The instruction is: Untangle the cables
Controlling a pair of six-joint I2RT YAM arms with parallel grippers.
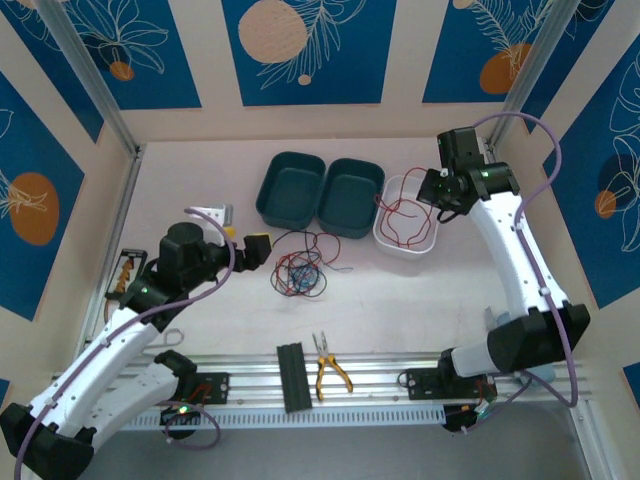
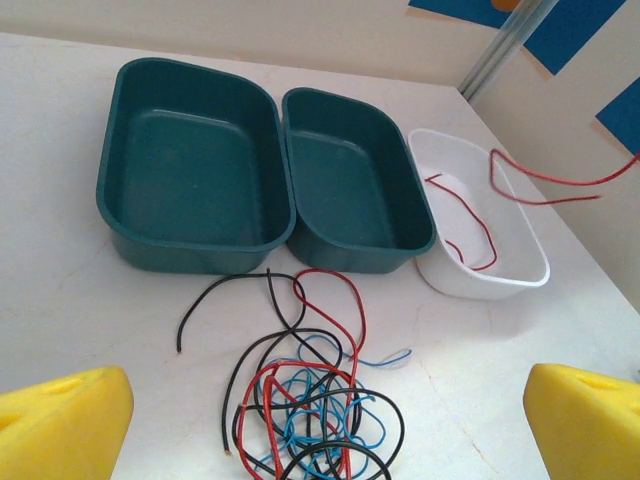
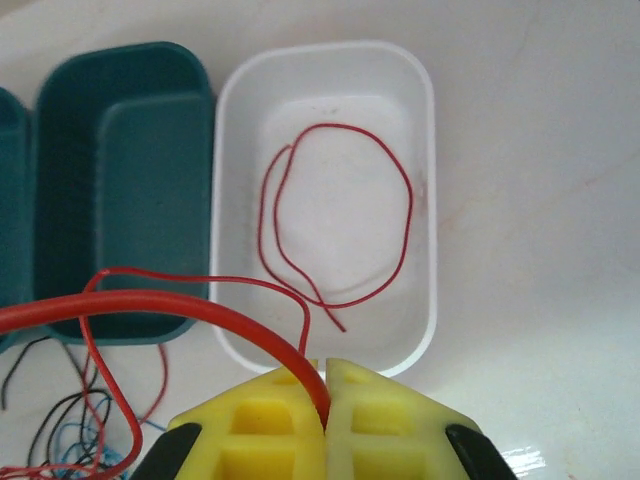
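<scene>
Cables [image 1: 300, 272], thin red, blue and black wires: knotted in a loose heap on the white tabletop [image 1: 200, 170], just near of the two dark-teal oval plastic bins [image 1: 290, 188], with one black end and one red loop straying toward the bins. One red strand [image 3: 340, 215] already coiled inside the white rectangular plastic tray [image 3: 225, 200], right of the bins. Another red wire [image 3: 150, 300] pinched between the clenched yellow pads of the right gripper [image 3: 325, 385], held above the near rim of that tray and trailing off left. Left gripper [image 1: 252, 248] spread wide, empty, hovering just left of the heap.

Likely trouble:
- Tail of the pinched wire hanging free of the heap. Hence no risk of dragging the whole knot, or tightening it, with any pull.
- Let go here, over the rim: likely to drape half outside the tray and slide out.
- With jaws this wide, a risk of scooping up several strands at once on a plunge into the heap.
</scene>
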